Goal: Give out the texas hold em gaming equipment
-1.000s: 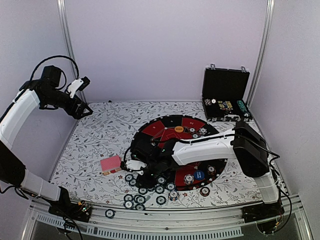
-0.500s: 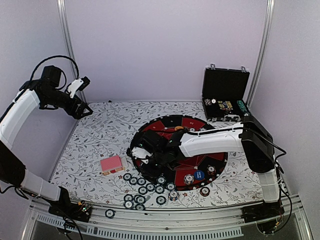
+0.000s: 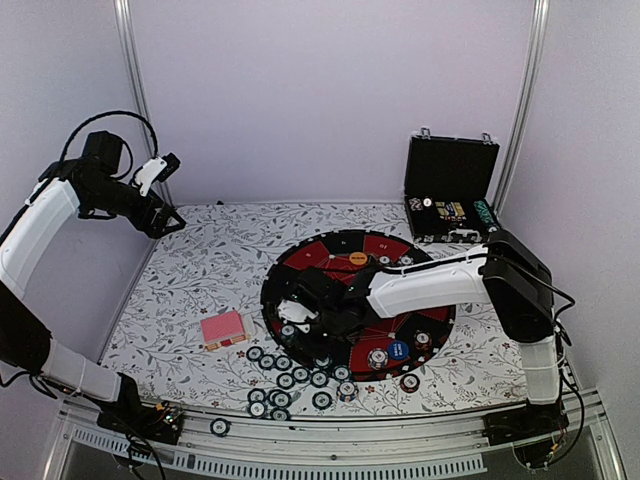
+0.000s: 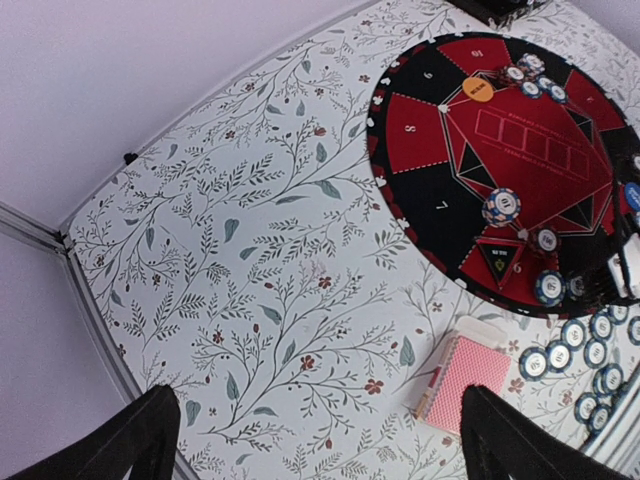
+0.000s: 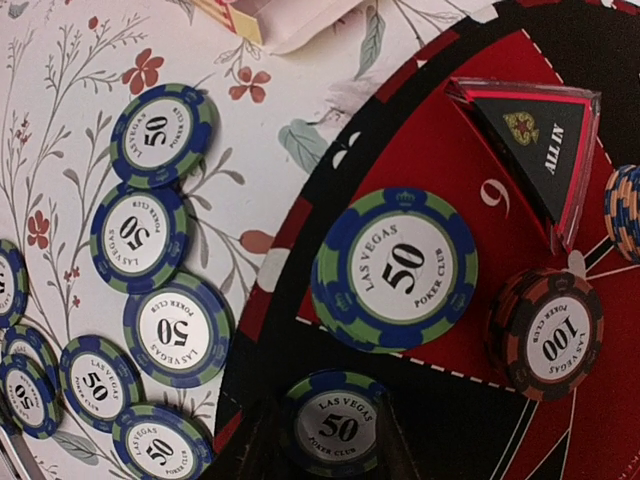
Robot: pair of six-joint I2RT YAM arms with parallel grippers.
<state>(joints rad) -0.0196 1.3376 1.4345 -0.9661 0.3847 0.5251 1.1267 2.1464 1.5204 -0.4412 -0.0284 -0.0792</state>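
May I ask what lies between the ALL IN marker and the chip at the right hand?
A green-blue 50 chip on the mat, per the right wrist view.

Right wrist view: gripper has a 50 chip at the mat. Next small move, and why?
Probably release, then lift clear. The right gripper clamps the held 50 chip on or just above a black segment of the mat, inside its rim, beside another 50 chip, so it looks delivered.

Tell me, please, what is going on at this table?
The right gripper is low over the near-left edge of the mat, shut on a 50 chip. More chips lie scattered on the table just in front of the mat, near a card deck. The left gripper hangs open and empty, raised at the far left.
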